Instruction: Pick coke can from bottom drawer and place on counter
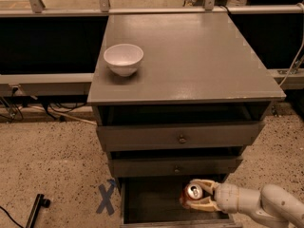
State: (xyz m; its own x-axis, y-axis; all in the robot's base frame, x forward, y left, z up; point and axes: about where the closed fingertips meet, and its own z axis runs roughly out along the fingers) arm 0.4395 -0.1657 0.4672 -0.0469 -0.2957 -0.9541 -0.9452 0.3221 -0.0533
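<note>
The coke can (192, 193), red with a silver top, is inside the open bottom drawer (152, 201), near its right side. My gripper (198, 195) reaches in from the lower right on a white arm, and its pale fingers (201, 183) close around the can. The counter (185, 56) is the broad grey top of the cabinet above.
A white bowl (123, 59) stands on the counter's left side. The two upper drawers (180, 137) are slightly open. A blue X mark (107, 198) is on the speckled floor left of the cabinet, and a black tool (35, 210) lies at lower left.
</note>
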